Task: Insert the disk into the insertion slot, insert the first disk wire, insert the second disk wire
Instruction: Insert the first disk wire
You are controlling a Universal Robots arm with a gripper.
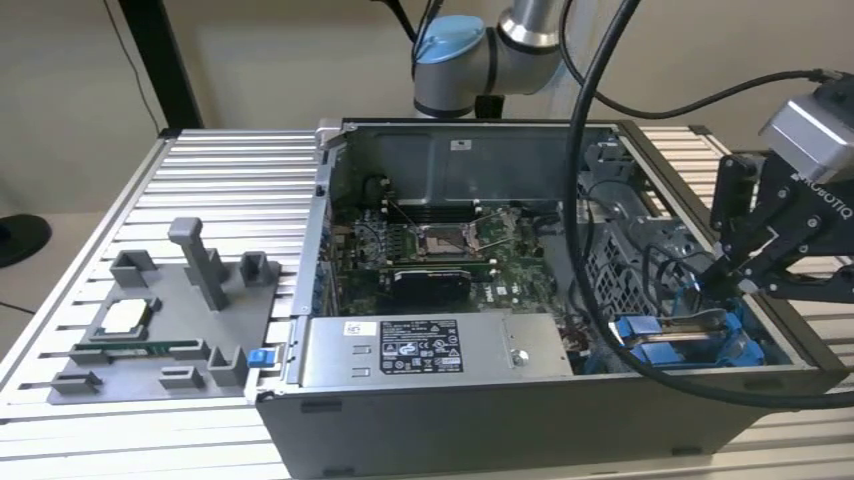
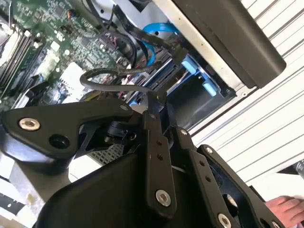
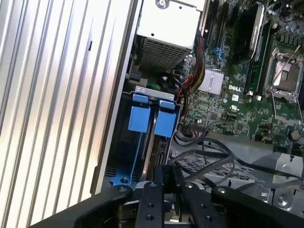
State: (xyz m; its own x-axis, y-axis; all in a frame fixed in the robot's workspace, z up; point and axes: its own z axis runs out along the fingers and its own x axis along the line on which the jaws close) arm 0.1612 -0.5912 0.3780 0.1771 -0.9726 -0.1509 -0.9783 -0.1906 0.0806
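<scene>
In the case [image 1: 747,400] corner, just beside the grey power box [image 1: 414,350], the disk [image 3: 166,123] sits in its blue frame inside the slot [image 1: 621,275]. The claw [image 1: 731,272] hangs right over it, fingers [image 2: 153,107] pressed together. A black wire [image 2: 102,73] loops to their tips; pinched or not, can't tell. The green board [image 1: 441,240] lies just beyond, with the slatted table [image 1: 227,180] underneath.

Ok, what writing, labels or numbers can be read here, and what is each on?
On the power supply box, a white label: symbols and fine print, too small to read.
On the case, a small sticker: too small to read.
On the circuit board: a maker's mark, not quoted; other print too small.
On the tool: a maker's mark, not quoted.
</scene>
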